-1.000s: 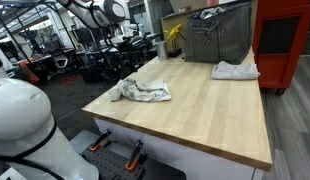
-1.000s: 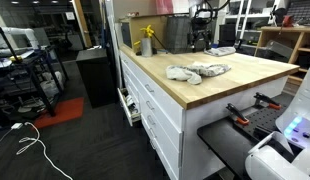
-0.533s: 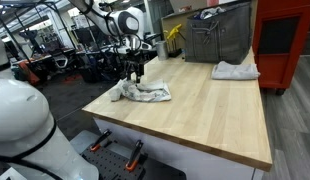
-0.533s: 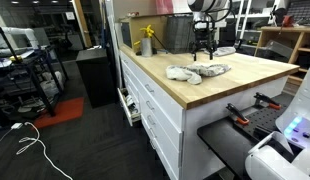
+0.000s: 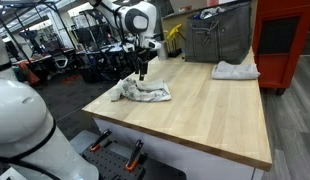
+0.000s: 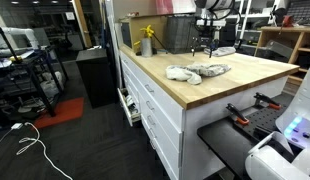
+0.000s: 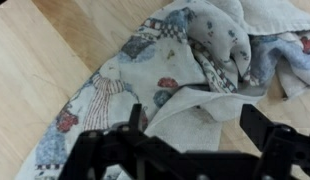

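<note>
Pale wood tabletop (image 5: pixel 195 120) carries a crumpled printed cloth (image 5: pixel 143 92) near the edge facing the open lab floor, close to one corner. Gripper (image 5: pixel 142 73) hangs directly over the printed cloth, pointing down, jaws spread wide, nothing between them. In both exterior views a small gap shows between gripper (image 6: pixel 202 52) and fabric.

Wrist view: printed cloth (image 7: pixel 185 50) fills the frame, folds bunched; dark fingers (image 7: pixel 257 125) sit at the bottom, one either side of a raised fold.

White cloth (image 5: pixel 235 70) lies well apart at the opposite edge, beside a grey fabric bag (image 5: pixel 217 42). Grey container with something yellow in it stands at the back edge.
</note>
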Robot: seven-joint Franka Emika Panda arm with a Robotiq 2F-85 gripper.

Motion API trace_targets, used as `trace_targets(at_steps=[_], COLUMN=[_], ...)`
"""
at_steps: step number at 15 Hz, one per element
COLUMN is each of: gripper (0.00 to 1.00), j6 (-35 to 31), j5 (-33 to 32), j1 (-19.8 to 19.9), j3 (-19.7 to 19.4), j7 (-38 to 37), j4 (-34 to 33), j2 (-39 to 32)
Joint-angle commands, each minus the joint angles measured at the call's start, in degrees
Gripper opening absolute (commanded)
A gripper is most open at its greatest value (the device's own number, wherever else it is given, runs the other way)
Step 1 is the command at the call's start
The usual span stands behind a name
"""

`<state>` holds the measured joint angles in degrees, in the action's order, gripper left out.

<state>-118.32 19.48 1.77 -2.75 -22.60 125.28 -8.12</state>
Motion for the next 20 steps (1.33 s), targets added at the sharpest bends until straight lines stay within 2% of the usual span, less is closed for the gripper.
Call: trace_targets(at_steps=[1, 3, 9, 12, 18, 19, 20], gripper=[1.00, 1.00, 1.00, 1.00, 1.00, 0.90, 0.72], j6=[-4.6, -3.1, -3.7, -3.3, -10.4, -11.9, -12.4], j5=[-0.3, -0.1, -0.1, -0.8, 3.7, 4.6, 5.6], j1=[-1.2, -0.8, -1.3, -2.3, -2.1, -1.7, -1.4], j3=[0.4, 0.3, 0.7, 0.7, -0.8, -1.2, -1.4], j7=[-4.7, -2.5, -2.5, -8.6, -22.1, -23.4, -24.7], j4=[0.5, 0.1, 0.1, -3.2, -3.9, -3.1, -2.6], j2=[-1.2, -1.1, -1.7, -6.3, -12.4, -12.6, -12.5])
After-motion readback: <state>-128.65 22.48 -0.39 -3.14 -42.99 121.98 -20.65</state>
